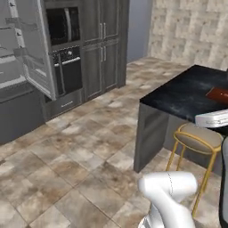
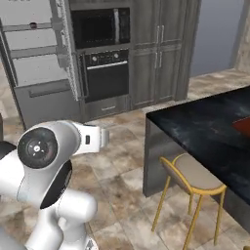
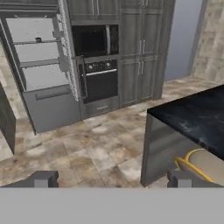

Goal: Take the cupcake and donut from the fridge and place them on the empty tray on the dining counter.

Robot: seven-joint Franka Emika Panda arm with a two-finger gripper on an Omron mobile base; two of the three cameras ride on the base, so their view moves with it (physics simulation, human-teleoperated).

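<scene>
The fridge stands open for access; the gripper, jaws spread and empty, faces it across the floor.

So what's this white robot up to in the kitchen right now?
The white robot arm stands on the tiled floor between the tall dark grey fridge, whose door is open, and the black marble dining counter with its yellow-framed stool. Its two-finger gripper is open and holds nothing, pointing toward the fridge. A small dark item sits on a fridge shelf; it is too small to identify.
</scene>
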